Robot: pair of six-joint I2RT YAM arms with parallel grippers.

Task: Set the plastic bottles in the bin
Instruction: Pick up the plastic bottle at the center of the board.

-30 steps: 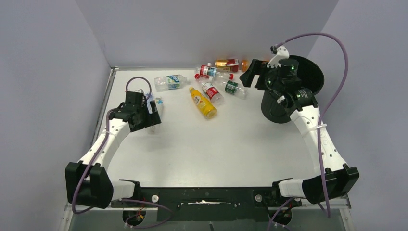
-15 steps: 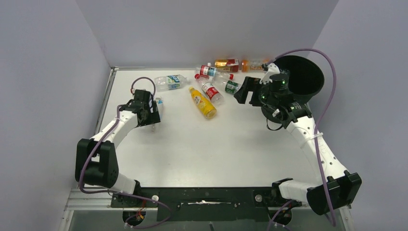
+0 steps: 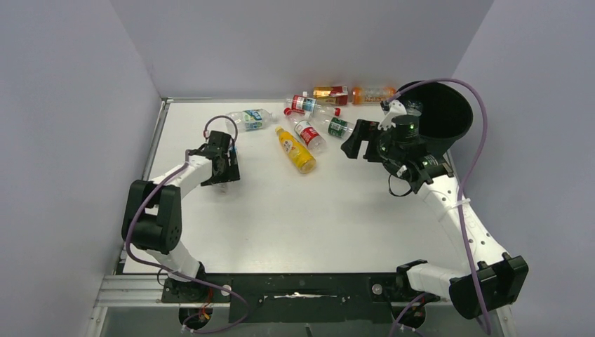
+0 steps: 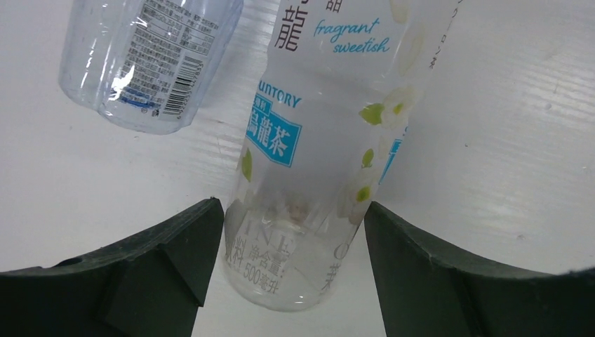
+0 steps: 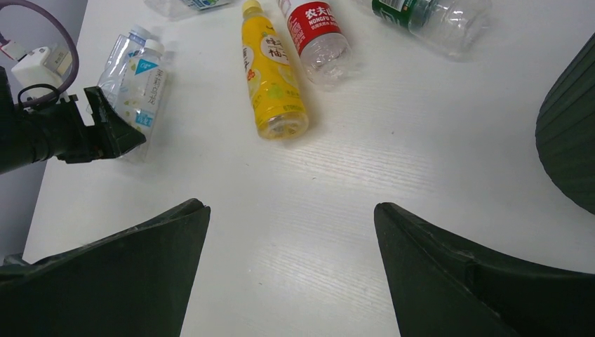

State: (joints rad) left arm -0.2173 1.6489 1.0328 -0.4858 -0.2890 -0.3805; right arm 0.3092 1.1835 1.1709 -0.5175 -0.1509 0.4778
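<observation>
A clear plastic bottle with a blue label (image 4: 316, 140) lies on the table between my left gripper's (image 4: 295, 210) jaws, which are closing on both of its sides near the base. A second clear bottle (image 4: 147, 63) lies just left of it. In the top view my left gripper (image 3: 223, 165) is at the table's left. Further bottles lie at the back: a yellow one (image 3: 295, 149), a red-labelled one (image 3: 306, 132) and a green-labelled one (image 3: 338, 127). My right gripper (image 3: 356, 142) hangs open and empty beside the black bin (image 3: 438, 112).
A clear bottle with a blue label (image 3: 247, 119) lies alone at the back left. Two orange bottles (image 3: 351, 92) rest against the back wall. Grey walls enclose the table on three sides. The bin's wall (image 5: 568, 133) is close on my right gripper's (image 5: 291, 207) right.
My left gripper has come down over the clear bottle and narrowed onto it. My right arm has moved down and toward the front of the table.
</observation>
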